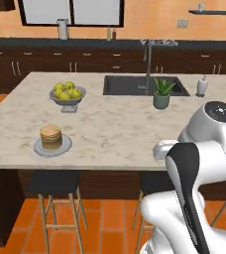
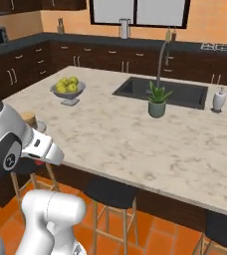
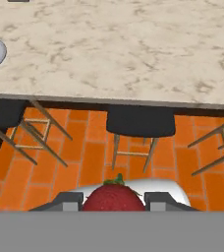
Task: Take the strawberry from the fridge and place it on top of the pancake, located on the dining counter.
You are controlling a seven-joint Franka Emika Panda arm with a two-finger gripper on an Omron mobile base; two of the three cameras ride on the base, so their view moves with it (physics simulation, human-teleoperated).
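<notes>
One large island counter with a pale beige marble top [image 1: 115, 134] is carrying one short stack of golden-brown pancakes [image 1: 51, 136] on one round grey plate [image 1: 65, 147], one grey footed bowl [image 1: 67, 98] holding what look like five or six yellow-green round fruits [image 1: 67, 90], one small green plant in a grey-green pot [image 1: 161, 94], and one white soap dispenser [image 1: 201, 86]. One dark sink [image 1: 127, 85] with one tall metal tap [image 1: 147, 64] is sitting in it, and one black-seated wooden stool is showing fully under its edge in the left base view. One dark-red strawberry [image 3: 114, 197] is showing in the hand view.
</notes>
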